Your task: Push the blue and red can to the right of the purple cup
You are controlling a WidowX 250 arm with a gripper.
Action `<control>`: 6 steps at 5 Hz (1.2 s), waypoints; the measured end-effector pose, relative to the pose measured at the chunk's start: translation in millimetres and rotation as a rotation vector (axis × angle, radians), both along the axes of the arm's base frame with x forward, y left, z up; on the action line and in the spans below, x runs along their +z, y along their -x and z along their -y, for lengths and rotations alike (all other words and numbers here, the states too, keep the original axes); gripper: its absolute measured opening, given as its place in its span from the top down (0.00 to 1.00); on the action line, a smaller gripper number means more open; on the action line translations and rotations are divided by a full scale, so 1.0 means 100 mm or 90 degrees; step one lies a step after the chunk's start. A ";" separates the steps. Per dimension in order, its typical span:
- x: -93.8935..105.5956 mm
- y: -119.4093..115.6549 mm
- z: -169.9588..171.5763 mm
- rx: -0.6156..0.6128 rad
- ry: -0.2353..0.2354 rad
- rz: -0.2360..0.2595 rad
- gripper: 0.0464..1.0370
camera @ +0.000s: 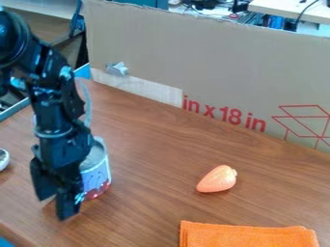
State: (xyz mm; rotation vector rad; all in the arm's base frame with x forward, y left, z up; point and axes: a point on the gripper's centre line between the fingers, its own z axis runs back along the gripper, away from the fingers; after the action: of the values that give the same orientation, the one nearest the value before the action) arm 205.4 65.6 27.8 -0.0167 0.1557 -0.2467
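Camera view's got the black two-finger gripper (55, 197) hanging at left, fingers spread apart, with a white-blue-and-red cylindrical can (97, 176) partly hidden behind it. Pale-orange tapered toy (218, 179) sits well apart, near the folded orange cloth (248, 235).

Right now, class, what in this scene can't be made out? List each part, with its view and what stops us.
All in the camera view:
Can: left side, hidden behind the gripper; whether they touch can't be told.
White-rimmed round thing: cut off by the left edge.
Orange cloth: lower part, cut off by the bottom edge.
Blue thing: cut off at the lower left corner, too little to name.
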 end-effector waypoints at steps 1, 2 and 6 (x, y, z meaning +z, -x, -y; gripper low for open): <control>0.09 -0.24 -0.08 0.019 -0.009 0.022 0.04; 0.09 -0.49 -0.21 0.045 -0.003 0.042 0.04; 0.23 -0.98 0.05 -0.039 0.037 0.094 0.04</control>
State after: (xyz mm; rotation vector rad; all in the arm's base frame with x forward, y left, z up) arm 303.4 61.0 50.7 -0.0517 0.0019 -0.3127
